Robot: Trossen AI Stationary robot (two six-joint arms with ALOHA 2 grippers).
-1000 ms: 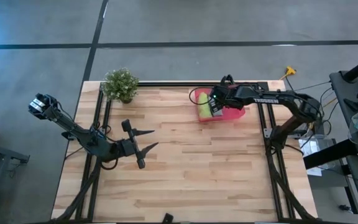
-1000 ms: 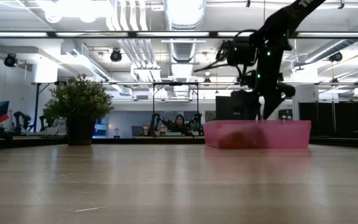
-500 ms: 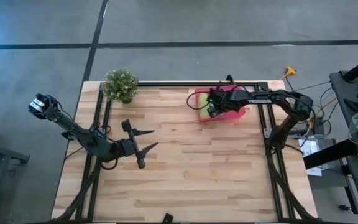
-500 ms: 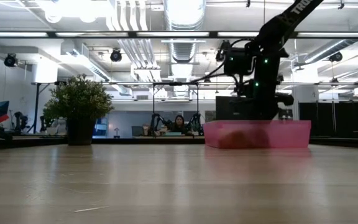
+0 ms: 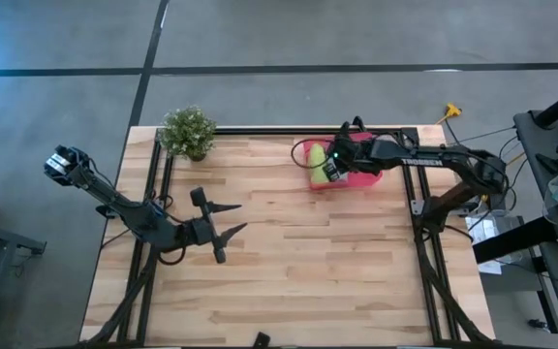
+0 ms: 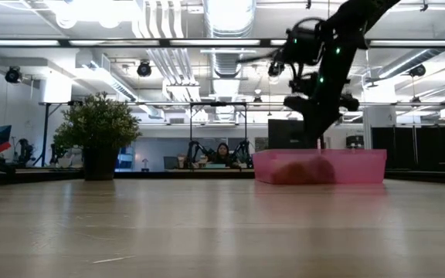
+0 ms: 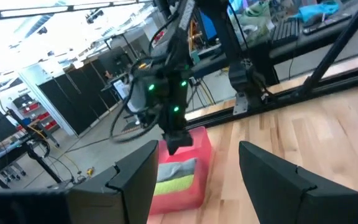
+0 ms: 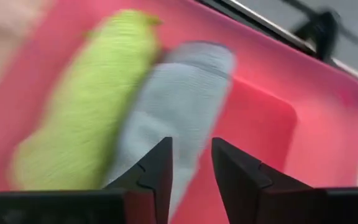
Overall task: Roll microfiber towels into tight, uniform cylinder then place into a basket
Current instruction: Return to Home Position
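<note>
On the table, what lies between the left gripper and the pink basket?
Nothing: only bare wooden table lies between the open left gripper and the basket. The high view shows this, and the left wrist view agrees.

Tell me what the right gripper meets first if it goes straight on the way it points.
Most likely the grey roll, which lies beside the green roll in the pink bin. The right gripper hangs above the bin, aimed down at that roll. How far off it is remains unclear.
</note>
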